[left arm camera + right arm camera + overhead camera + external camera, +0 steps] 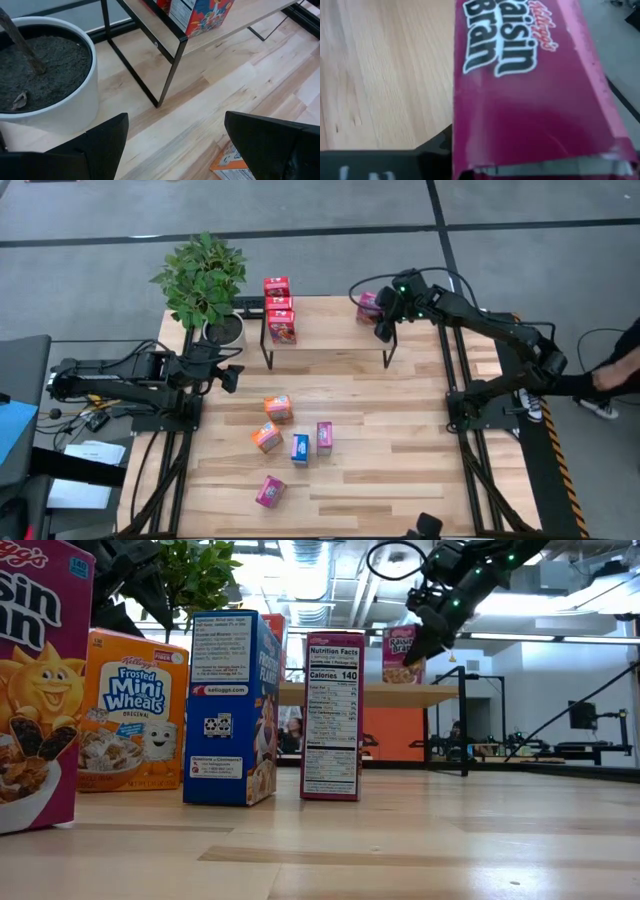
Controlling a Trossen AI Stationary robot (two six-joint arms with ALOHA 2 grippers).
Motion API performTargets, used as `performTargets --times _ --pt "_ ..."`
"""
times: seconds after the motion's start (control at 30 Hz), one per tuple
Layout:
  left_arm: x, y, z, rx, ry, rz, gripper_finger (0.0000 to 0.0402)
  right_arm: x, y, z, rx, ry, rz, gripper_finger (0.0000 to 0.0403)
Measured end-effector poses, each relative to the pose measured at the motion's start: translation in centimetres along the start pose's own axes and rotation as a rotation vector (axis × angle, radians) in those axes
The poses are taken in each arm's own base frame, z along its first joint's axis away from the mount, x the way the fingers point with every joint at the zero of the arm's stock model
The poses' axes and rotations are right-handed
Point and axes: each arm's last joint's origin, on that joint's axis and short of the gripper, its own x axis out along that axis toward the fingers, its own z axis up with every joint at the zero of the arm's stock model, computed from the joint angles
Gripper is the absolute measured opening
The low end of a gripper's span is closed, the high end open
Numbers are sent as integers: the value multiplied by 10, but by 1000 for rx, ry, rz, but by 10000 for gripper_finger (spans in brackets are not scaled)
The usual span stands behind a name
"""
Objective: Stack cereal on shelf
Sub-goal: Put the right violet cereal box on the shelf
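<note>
Cereal boxes in all: nine were counted in the high view.
Boxes on the shelf (330, 328): four — three red ones (279, 309) in a row at its left end, and one magenta box (369, 306) at its right end.
Boxes on the tabletop (400, 440): five — two orange (279, 408), one blue (300, 448), two magenta (324, 437).
Shelves: one.
Potted plants (204, 280): one.
Robot arms: two.
Grippers: two, the left gripper (232, 372) and the right gripper (384, 320).
People: one, partly seen at the right edge (622, 370).
</note>
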Motion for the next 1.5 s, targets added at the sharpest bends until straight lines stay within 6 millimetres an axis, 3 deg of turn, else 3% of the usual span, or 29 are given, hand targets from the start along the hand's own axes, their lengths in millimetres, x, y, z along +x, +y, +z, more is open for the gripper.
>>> performTargets --times 0.57,0.87,1.07,1.3,1.5 --pt "0 0 0 0 0 0 321 2 -5 20 -45 -191 18 167" --pt "0 0 0 -12 -1 1 321 35 -21 76 -98 -250 94 178" --pt "0 0 0 -11 -1 2 321 64 -28 104 -216 -191 146 177" --pt "0 0 0 -5 -1 4 321 97 -18 124 -291 -141 259 173" --pt "0 1 0 -2 2 7 321 114 -13 122 -298 -105 297 183"
